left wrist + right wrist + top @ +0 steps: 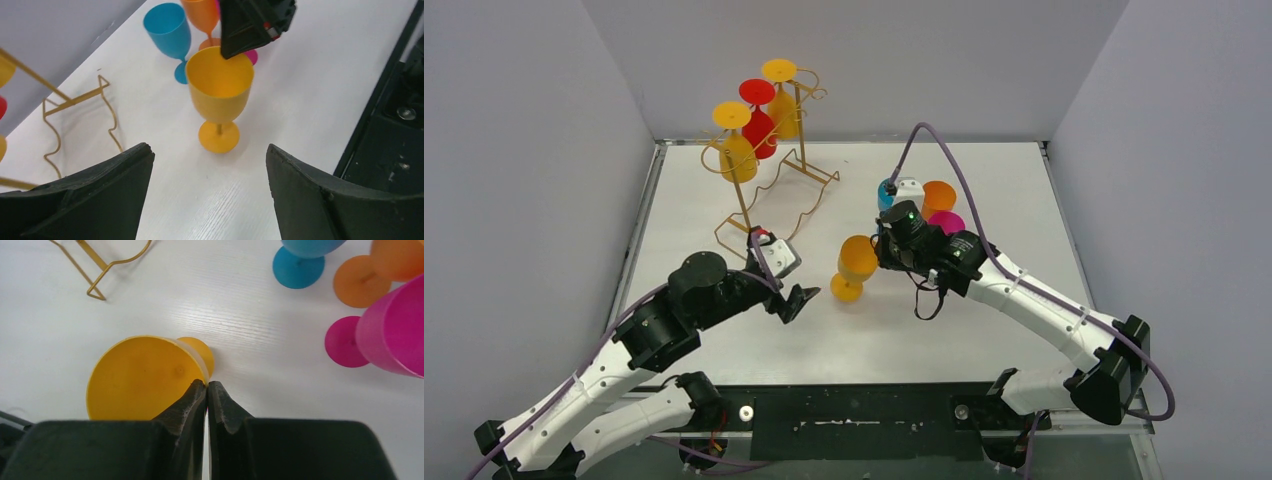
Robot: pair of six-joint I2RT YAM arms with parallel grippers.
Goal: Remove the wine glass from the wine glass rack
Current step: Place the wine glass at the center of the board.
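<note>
Wine glass (857, 262) is held above the table (984, 330), well apart from the wine glass rack (803, 130), so we judge it taken off. Our right gripper (207, 390) pinches its rim; our left gripper (801, 298) hangs spread and empty nearby. Only setting the glass down and letting go is left.

No readable text, label, brand or number shows on anything.

Bright, even scene under soft overhead light.
The white table (874, 340) carries only a mild sheen, and the yellow wine glass (220, 87) throws a faint, soft-edged shadow at its foot. All three views are crisp, with saturated colours.
</note>
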